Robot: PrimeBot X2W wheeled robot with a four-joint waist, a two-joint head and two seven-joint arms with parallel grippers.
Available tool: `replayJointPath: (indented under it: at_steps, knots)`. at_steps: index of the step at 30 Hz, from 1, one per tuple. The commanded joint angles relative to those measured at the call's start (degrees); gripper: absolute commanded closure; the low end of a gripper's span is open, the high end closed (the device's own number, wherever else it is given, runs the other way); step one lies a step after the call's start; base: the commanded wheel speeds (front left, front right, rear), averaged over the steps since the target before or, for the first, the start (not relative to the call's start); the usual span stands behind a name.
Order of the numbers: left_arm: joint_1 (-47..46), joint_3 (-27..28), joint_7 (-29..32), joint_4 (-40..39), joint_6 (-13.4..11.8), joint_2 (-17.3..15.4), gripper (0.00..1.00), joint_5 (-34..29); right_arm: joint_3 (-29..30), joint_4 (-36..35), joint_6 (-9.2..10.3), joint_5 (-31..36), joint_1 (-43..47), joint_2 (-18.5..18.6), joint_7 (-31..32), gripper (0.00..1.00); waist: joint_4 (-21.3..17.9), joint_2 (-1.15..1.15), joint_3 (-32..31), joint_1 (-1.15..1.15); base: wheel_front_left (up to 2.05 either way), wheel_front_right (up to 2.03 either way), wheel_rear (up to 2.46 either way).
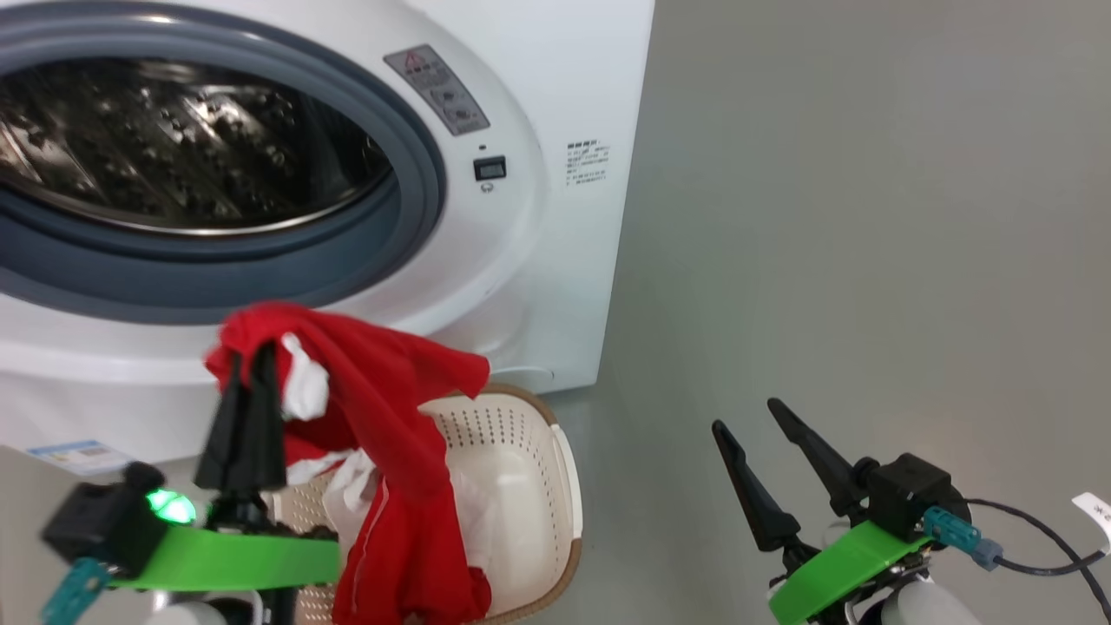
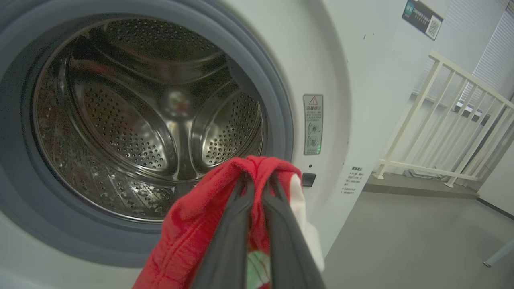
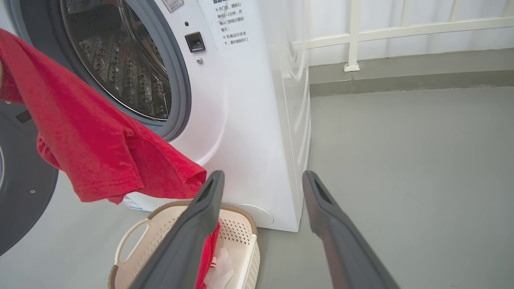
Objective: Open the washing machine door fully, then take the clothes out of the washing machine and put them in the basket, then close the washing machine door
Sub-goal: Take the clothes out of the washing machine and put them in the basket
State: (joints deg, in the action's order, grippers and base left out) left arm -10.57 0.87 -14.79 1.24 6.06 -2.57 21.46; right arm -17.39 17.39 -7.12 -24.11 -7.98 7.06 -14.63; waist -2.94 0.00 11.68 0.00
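The washing machine [image 1: 521,260] stands with its mouth open, and its steel drum [image 2: 140,120] shows bare metal. The washing machine door [image 3: 20,180] is swung out to the side, seen as a dark round edge. My left gripper [image 1: 253,356] is shut on the clothes [image 1: 391,391], a red garment with white parts, in front of the drum's lower rim [image 2: 259,176]. The garment hangs down into the basket [image 1: 529,486] on the floor below. More red and white fabric lies in the basket [image 3: 249,257]. My right gripper [image 1: 744,415] is open and holds nothing, out to the right of the basket [image 3: 262,174].
Grey floor [image 1: 868,260] stretches to the right of the machine. A white railing [image 2: 441,120] stands beyond the machine's right side. A black cable [image 1: 1033,521] trails from my right wrist.
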Motion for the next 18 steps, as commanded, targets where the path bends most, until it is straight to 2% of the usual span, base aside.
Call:
replayJointPath:
  at_steps: [1,3,4,5,10,18]
  knots:
    - [-1.3,1.2,-0.2,1.2,-0.1,-0.4,1.0,0.5,-1.0,-1.4,-0.36,0.7,-1.6,0.1,-0.4,0.0,0.1,0.0,2.4,0.0,0.0,0.0,0.0]
    - [-2.4,0.7,-0.2,5.7,0.1,-0.4,1.0,1.2,-0.9,-1.4,-0.36,0.8,-2.1,0.1,-0.4,0.0,0.1,0.0,3.6,0.0,0.0,0.0,0.0]
    - [-3.8,0.3,-0.2,10.4,0.5,-0.4,1.0,1.9,-0.9,-1.5,-0.36,0.8,-2.7,0.1,-0.4,0.0,0.1,0.0,4.9,0.0,0.0,0.0,0.0]
    - [-3.8,0.3,-0.2,10.4,0.5,-0.4,1.0,1.9,-0.9,-1.5,-0.36,0.8,-2.7,0.1,-0.4,0.0,0.1,0.0,4.9,0.0,0.0,0.0,0.0]
    - [-7.6,-0.3,-0.2,23.4,1.1,-0.3,1.0,7.4,-0.9,-2.1,-0.36,1.0,-4.3,-0.3,-0.4,0.0,-0.1,0.0,8.1,0.0,0.0,0.0,0.0]
    - [-16.7,-7.1,0.5,45.0,1.4,-0.3,1.0,15.8,-1.5,-2.2,-0.36,1.2,-6.4,-1.0,-0.4,0.0,-0.8,0.0,13.0,0.0,0.0,0.0,0.0]
